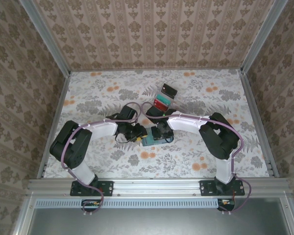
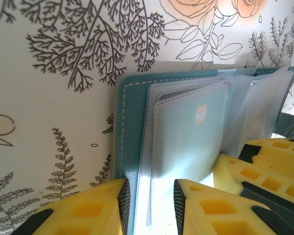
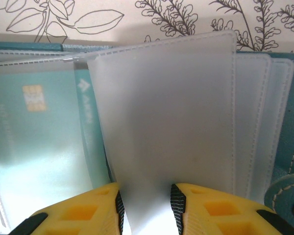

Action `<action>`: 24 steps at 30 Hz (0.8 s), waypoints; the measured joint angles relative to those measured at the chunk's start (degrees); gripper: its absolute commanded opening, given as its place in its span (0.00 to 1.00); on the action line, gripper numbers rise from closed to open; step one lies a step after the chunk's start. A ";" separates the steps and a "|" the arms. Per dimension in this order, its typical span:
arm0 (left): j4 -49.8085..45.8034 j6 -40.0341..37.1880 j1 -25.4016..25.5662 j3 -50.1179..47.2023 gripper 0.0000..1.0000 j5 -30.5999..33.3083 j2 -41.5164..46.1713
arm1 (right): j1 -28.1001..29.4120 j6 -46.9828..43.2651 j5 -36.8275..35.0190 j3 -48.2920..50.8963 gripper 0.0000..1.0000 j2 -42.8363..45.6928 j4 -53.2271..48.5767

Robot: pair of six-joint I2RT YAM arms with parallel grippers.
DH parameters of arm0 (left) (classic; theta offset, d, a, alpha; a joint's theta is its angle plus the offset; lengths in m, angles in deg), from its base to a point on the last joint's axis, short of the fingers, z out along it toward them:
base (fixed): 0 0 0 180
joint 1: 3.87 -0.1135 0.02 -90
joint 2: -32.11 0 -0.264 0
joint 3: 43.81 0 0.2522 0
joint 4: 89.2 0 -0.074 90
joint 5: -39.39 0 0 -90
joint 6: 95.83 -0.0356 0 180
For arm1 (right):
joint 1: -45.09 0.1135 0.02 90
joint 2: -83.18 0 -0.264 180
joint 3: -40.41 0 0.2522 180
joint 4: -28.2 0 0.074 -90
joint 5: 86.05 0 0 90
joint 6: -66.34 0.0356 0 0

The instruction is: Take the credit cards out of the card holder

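Observation:
The teal card holder (image 1: 149, 142) lies open on the floral table between both arms. In the left wrist view its teal cover (image 2: 130, 127) is at the left, with frosted sleeves fanned to the right. One credit card (image 2: 186, 142) with a gold chip shows inside a sleeve. My left gripper (image 2: 151, 188) is part open at the holder's near edge, cover and sleeves between the pads. My right gripper (image 3: 145, 191) is part open at one lifted frosted sleeve (image 3: 171, 112). The chip card (image 3: 39, 147) lies in the sleeve to its left. The right gripper's yellow fingers (image 2: 264, 171) also show beside the holder.
A clear plastic box (image 1: 161, 103) with red and green contents stands just behind the arms, a small dark card (image 1: 170, 89) beyond it. Patterned walls enclose the table on three sides. The holder's snap tab (image 3: 289, 196) sits at the right.

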 measured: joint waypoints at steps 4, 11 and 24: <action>0.94 -0.04 0.00 0.00 0.28 -0.33 -0.02 | 0.00 0.00 0.00 -0.04 0.36 0.00 0.00; -0.11 -0.37 0.00 0.00 0.26 0.20 0.70 | 0.00 0.00 0.00 -0.04 0.36 0.00 0.00; 2.62 -0.55 0.39 -0.57 0.24 -1.22 1.09 | 0.00 0.00 0.00 -0.04 0.36 0.00 0.00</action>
